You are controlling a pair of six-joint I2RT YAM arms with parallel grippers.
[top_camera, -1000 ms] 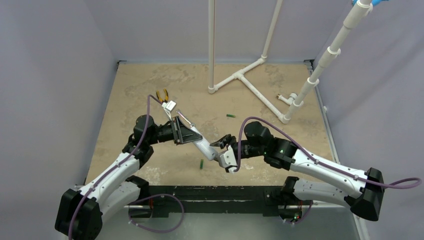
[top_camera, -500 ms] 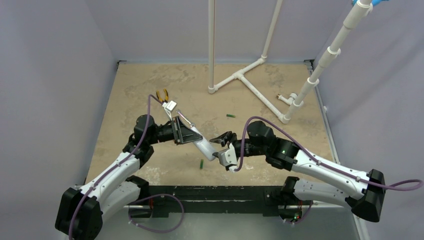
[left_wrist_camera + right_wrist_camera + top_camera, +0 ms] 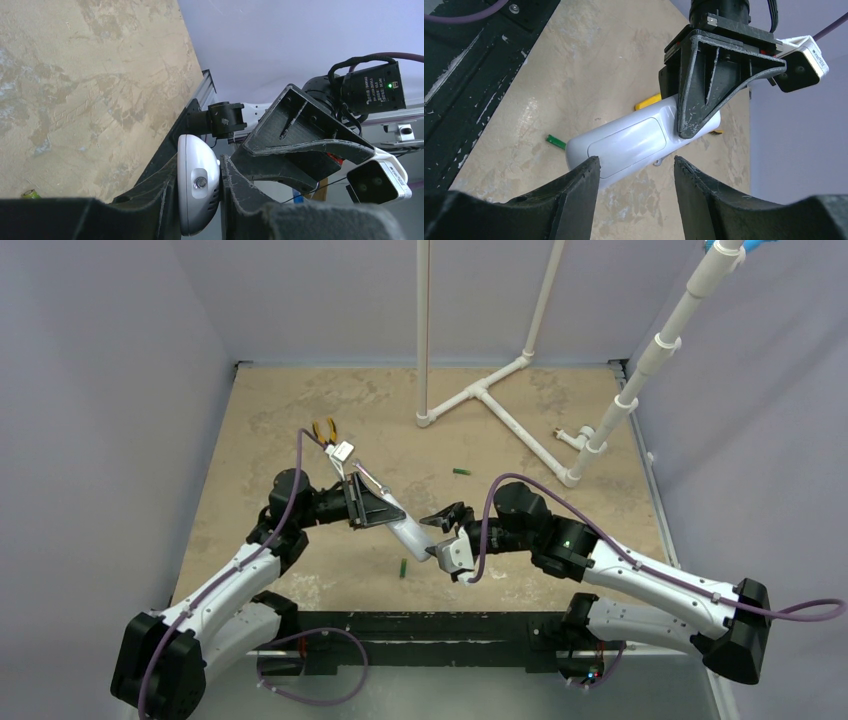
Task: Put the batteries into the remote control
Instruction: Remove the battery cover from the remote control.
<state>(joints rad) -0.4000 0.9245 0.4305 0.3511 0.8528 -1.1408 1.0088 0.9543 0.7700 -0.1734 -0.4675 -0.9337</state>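
Observation:
My left gripper is shut on the white remote control and holds it above the table, back side up; its closed battery cover shows in the right wrist view. In the left wrist view the remote's end is clamped between the fingers. My right gripper is open, its jaws wide apart at the remote's free end. One green battery lies on the table below the remote, also in the right wrist view. A second battery lies farther back.
White pipe stands rise at the back centre and right. Orange-handled pliers lie at the back left. The black front rail runs along the near table edge.
My right gripper barely moved at the remote's end. The left arm and the remote held still.

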